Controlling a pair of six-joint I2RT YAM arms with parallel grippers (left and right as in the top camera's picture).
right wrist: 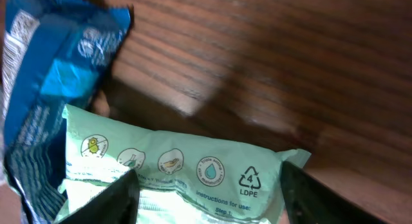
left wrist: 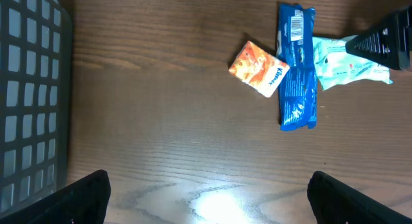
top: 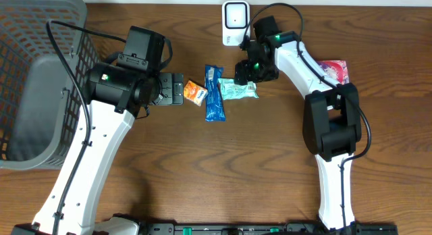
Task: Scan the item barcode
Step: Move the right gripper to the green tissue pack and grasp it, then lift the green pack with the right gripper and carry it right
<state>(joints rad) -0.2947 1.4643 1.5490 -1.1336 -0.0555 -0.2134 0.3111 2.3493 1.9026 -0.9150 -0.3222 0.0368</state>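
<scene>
We see our right gripper [right wrist: 205, 201] low over the mint-green packet [right wrist: 187, 163], fingers [right wrist: 106, 201] apart on either side of it, pinching or not we cannot tell, blue wrapper [right wrist: 51, 76] ahead-left of them and touching the packet, our left gripper [left wrist: 206, 198] spread wide over the wooden table [left wrist: 167, 140], orange tissue pack [left wrist: 259, 68] well ahead of its fingers.

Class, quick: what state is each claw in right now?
Left claw: open, holding nothing.
Right claw: fingers on either side of the pale green pack; whether it grips cannot be told.
</scene>
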